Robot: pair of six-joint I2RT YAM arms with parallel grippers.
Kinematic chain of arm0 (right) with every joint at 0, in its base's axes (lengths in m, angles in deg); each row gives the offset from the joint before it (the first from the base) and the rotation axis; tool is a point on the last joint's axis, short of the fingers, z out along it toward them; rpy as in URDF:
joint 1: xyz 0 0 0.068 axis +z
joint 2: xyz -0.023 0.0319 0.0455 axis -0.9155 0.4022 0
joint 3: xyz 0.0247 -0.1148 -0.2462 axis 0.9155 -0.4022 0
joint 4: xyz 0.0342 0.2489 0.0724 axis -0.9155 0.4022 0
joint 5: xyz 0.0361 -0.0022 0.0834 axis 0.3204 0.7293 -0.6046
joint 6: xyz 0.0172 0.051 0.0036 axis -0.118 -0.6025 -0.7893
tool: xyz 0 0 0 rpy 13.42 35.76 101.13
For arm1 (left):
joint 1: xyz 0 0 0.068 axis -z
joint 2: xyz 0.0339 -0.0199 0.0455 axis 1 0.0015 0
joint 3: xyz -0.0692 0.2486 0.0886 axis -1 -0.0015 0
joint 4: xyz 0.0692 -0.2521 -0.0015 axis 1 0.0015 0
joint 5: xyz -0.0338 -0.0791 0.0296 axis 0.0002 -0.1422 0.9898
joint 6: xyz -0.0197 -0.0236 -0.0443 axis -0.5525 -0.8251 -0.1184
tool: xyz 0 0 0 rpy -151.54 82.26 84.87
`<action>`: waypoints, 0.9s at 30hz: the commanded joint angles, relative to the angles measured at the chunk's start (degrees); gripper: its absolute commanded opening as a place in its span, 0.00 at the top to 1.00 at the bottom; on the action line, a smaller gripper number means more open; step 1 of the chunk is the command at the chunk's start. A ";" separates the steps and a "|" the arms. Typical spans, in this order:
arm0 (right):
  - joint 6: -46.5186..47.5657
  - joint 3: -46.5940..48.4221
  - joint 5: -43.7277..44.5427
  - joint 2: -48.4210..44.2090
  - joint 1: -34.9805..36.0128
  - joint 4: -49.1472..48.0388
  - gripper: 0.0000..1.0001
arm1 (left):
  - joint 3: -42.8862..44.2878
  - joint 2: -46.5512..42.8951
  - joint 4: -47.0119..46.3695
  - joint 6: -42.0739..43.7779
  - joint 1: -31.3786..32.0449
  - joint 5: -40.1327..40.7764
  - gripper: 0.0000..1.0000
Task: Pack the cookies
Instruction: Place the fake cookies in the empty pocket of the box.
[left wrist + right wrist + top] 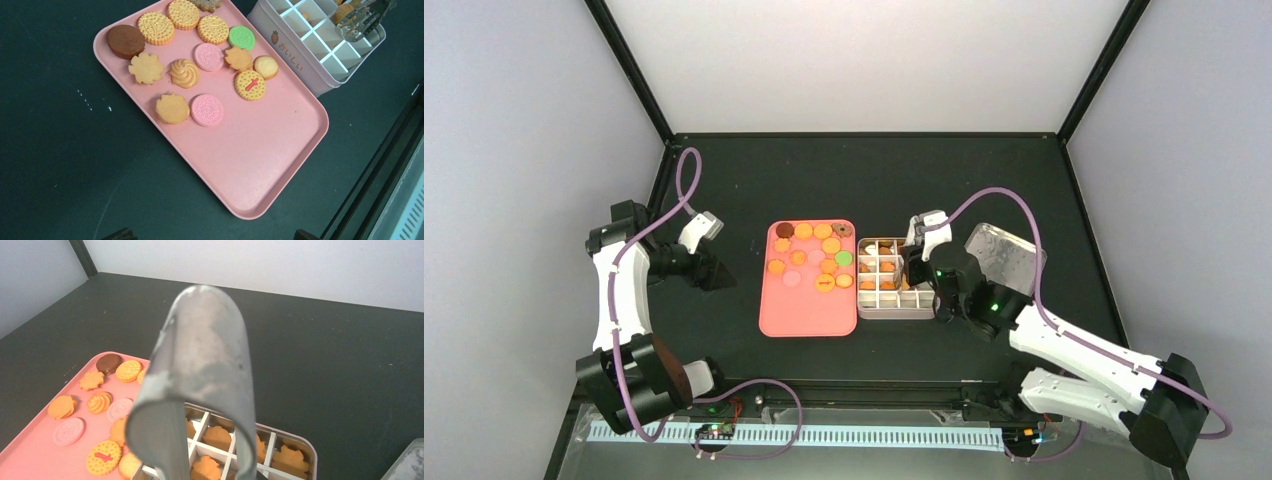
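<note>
Left fingers (712, 270) spread wide, holding nothing, above the surface (724, 180) left of the pink tray (260, 165). Right fingers (917, 262) clamp metal tongs (200, 365), tips seemingly inside the divided box (300, 67). Cookies (208, 56) lie on the tray, several in box compartments

The left arm (610, 295) and right arm (1079, 352) have white shell links between rounded black joints. A thin purple cable (686, 180) loops along each; small green lights (994, 305) glow on the right wrist
</note>
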 commanded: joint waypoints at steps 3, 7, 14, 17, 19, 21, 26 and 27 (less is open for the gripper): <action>-0.38 3.34 1.85 -3.18 0.34 3.09 0.64 | 1.80 0.25 1.41 1.90 -0.40 -1.67 0.16; 0.18 4.53 2.53 -3.23 0.31 3.96 0.64 | 1.84 0.27 1.45 1.84 -0.47 -1.75 0.16; 0.67 6.67 2.53 -0.36 0.34 1.26 0.69 | 2.10 0.19 1.84 2.30 -0.40 -1.50 0.16; 1.65 8.89 3.02 2.01 0.34 0.65 0.76 | 2.47 0.18 1.96 2.21 -0.40 -1.56 0.16; 2.28 9.86 3.37 3.56 0.22 0.20 0.78 | 2.59 0.28 1.97 2.13 -0.40 -1.57 0.16; 2.89 10.29 3.37 4.80 0.25 -0.28 0.79 | 2.68 0.36 2.04 2.12 -0.41 -1.57 0.16; 3.88 10.51 3.91 5.78 0.26 -0.69 0.79 | 2.76 0.58 2.00 2.12 -0.41 -1.61 0.16; 4.24 10.54 4.00 5.75 0.22 -0.96 0.79 | 2.68 0.62 1.94 2.12 -0.40 -1.61 0.16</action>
